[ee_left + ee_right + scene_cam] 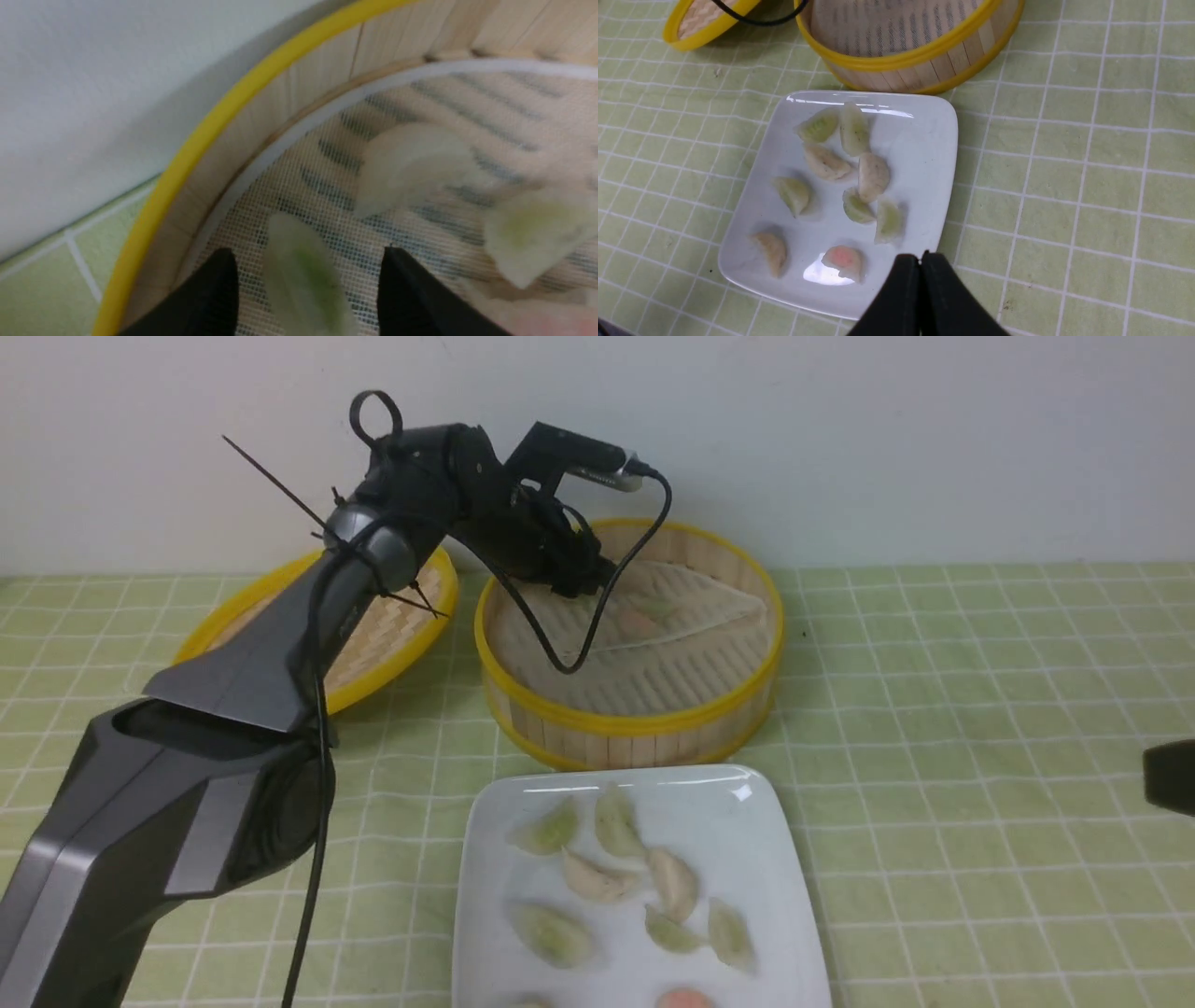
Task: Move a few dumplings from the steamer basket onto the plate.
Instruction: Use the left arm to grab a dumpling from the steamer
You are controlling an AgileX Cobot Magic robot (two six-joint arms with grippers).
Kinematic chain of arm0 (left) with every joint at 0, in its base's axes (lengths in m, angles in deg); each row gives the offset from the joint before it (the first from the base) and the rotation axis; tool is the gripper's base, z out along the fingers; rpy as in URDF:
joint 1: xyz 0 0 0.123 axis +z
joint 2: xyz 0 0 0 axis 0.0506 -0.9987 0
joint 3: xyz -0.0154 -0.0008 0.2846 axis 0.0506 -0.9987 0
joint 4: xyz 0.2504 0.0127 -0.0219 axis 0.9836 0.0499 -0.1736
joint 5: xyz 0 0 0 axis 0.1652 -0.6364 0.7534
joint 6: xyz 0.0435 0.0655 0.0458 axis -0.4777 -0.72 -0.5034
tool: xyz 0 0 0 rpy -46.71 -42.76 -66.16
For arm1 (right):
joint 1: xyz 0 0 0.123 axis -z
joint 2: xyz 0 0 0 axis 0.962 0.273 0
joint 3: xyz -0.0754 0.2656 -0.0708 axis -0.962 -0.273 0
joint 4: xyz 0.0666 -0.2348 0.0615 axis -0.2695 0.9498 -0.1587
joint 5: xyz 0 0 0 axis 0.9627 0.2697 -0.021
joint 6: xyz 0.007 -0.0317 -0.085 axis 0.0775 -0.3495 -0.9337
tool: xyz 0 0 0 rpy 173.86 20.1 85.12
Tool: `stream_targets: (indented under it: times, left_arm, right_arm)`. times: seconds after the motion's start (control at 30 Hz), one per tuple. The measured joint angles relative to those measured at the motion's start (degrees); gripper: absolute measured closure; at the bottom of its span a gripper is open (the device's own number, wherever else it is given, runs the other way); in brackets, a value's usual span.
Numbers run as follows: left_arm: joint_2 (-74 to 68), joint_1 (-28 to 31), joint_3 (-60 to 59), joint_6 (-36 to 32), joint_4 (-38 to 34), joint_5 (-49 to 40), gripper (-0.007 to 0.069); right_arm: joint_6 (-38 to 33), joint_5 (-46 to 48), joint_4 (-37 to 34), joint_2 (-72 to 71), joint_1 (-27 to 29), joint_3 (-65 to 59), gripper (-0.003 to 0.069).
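Observation:
The steamer basket [635, 719] stands at the table's back centre, its yellow rim close in the left wrist view [187, 154]. My left gripper [574, 583] reaches down inside it at the far left wall. Its jaws are open [307, 254], and a pale green dumpling [303, 280] lies on the mesh liner between the fingertips, with a gap on each side. A cream dumpling [411, 163] and another green one [532, 238] lie further in. The white plate [747, 821] in front of the basket holds several dumplings [873, 175]. My right gripper [920, 256] is shut and empty well off to the right of the plate.
The shallow woven lid [392, 644] lies left of the basket, partly behind my left arm. A black cable [597, 625] hangs from the left wrist into the basket. A dark part of the right arm [1172, 775] shows at the right edge. A green checked cloth [980, 709] covers the table.

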Motion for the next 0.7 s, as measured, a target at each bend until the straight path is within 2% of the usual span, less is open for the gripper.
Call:
stream_targets:
  times: [0.17, 0.33, 0.57, 0.7]
  left_arm:
    - [-1.2, -0.3, 0.4, 0.0, 0.2, 0.8, 0.0279]
    - [-1.3, -0.5, 0.4, 0.0, 0.5, 1.0, 0.0442]
    - [2.8, -1.0, 0.4, 0.0, 0.7, -7.8, 0.0445]
    - [10.4, -1.0, 0.4, 0.0, 4.1, -14.4, 0.0445]
  right_arm:
    - [0.0, 0.0, -0.1, 0.0, 0.0, 0.0, 0.0672]
    - [0.0, 0.1, -0.1, 0.0, 0.0, 0.0, 0.0672]
    - [0.0, 0.1, -0.2, 0.0, 0.0, 0.0, 0.0672]
    - [0.0, 0.1, -0.2, 0.0, 0.0, 0.0, 0.0672]
